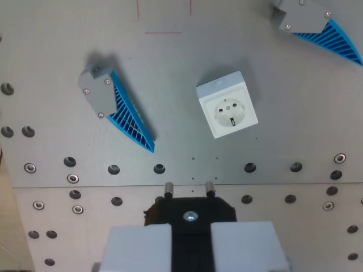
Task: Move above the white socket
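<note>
Now | socket point(227, 105) sits right of centre on worktop point(51, 51), well beyond gripper point(190, 187) | gripper clenched on a black plug point(190, 212) | I judge socket rigid, light, smooth; hold by flat sides.

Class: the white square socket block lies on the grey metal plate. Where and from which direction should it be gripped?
Grip the white square socket block across two opposite flat side walls, coming straight down from above. Its face lies upward on the grey metal plate, and it sits rotated, so turn the jaws to match its edges.
</note>
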You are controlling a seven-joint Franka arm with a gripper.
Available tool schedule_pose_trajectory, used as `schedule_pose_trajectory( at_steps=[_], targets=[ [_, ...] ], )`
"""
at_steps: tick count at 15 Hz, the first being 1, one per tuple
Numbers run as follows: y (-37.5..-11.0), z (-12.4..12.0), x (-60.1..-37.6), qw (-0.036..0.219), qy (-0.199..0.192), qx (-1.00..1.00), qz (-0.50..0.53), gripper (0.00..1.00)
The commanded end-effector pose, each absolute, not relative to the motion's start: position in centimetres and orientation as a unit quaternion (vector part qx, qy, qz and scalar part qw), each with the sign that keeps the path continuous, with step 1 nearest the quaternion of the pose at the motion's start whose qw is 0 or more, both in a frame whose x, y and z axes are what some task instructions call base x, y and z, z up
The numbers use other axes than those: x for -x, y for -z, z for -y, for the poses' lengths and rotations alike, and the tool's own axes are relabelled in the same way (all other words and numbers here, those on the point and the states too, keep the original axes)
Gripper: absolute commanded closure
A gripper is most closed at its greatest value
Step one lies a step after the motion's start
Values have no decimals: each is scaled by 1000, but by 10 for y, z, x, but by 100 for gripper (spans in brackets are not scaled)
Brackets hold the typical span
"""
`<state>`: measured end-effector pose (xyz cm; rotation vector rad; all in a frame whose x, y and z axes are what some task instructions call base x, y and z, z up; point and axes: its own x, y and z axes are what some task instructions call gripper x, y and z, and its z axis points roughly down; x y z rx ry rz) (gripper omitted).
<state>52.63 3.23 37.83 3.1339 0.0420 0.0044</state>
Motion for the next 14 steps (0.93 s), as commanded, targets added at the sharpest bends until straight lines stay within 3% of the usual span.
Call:
schedule_pose_trajectory(
  at_steps=[1,14],
  targets=[
    [-378,-32,-526,4,-1,-1000,-13,100],
    [-367,-29,-523,3,-10,-999,-35,100]
  ],
)
